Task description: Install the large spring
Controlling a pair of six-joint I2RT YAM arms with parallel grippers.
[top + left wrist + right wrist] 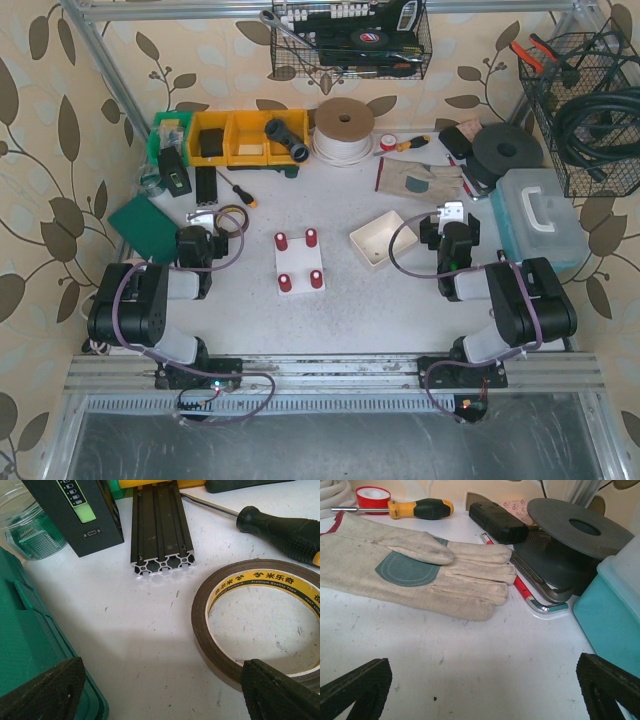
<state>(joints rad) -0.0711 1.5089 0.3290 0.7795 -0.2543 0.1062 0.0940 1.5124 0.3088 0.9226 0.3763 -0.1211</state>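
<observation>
A white plate (299,262) with four posts lies in the middle of the table. A shallow white box (385,240) sits to its right. The large springs are the red cylinders on the plate's posts. My left gripper (205,218) is open and empty to the left of the plate; in the left wrist view (165,700) its fingertips (45,690) straddle bare table next to a brown tape roll (260,625). My right gripper (452,213) is open and empty to the right of the white box; in the right wrist view (485,695) it hovers over bare table in front of a work glove (415,575).
A green case (30,650), a black extrusion (159,530) and a screwdriver (285,535) lie by the left gripper. A teal box (615,615), a black disc (580,530) and a red hex key (530,592) lie by the right gripper. Yellow bins (235,137) line the back.
</observation>
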